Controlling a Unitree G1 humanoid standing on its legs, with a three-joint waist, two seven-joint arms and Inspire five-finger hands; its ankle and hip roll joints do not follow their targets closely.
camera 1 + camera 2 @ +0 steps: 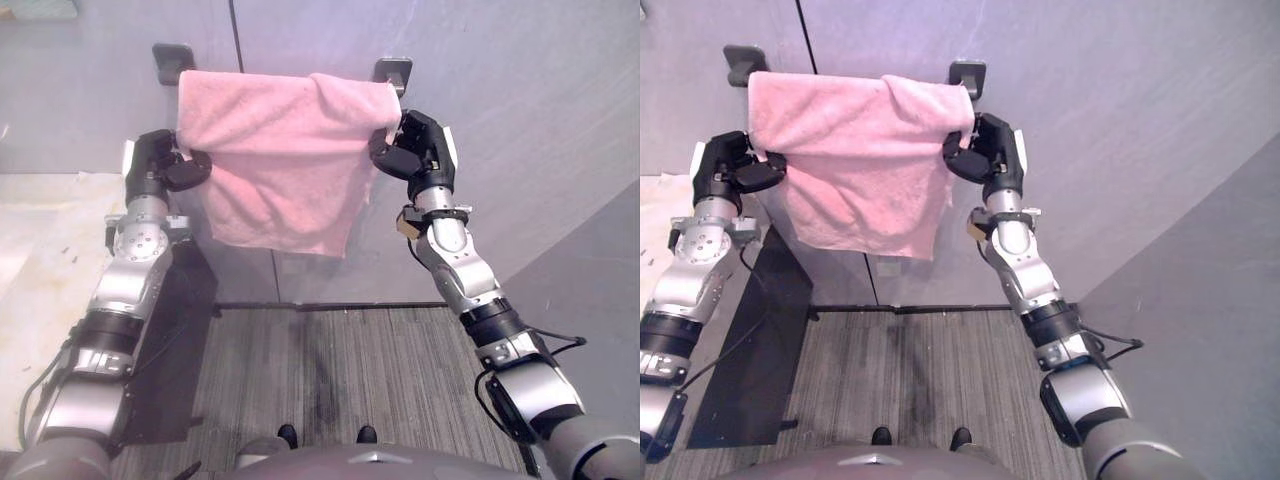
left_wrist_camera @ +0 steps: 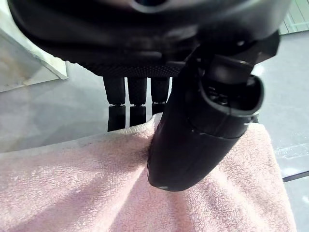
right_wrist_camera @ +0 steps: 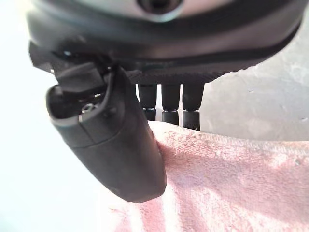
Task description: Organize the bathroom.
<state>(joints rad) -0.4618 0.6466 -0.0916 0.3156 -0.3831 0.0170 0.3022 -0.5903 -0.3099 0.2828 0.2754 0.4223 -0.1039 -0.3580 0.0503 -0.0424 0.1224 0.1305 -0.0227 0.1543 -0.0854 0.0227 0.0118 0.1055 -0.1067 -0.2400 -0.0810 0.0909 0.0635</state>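
Towel (image 1: 283,150), pink, hangs over a wall rail between two dark brackets (image 1: 173,62); in the left eye view you see your left hand (image 1: 170,165) at its left edge and your right hand (image 1: 412,146) at its right edge. Right eye view: same layout above a grey striped floor (image 1: 940,370). Left wrist view: thumb (image 2: 193,140) on top, fingers (image 2: 137,101) behind, pinching the cloth. Right wrist view: thumb (image 3: 120,154) and fingers (image 3: 170,104) pinch the edge likewise.

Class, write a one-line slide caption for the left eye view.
Each robot hand, left and right, pinches a side of the pink towel draped over a wall-mounted rail.
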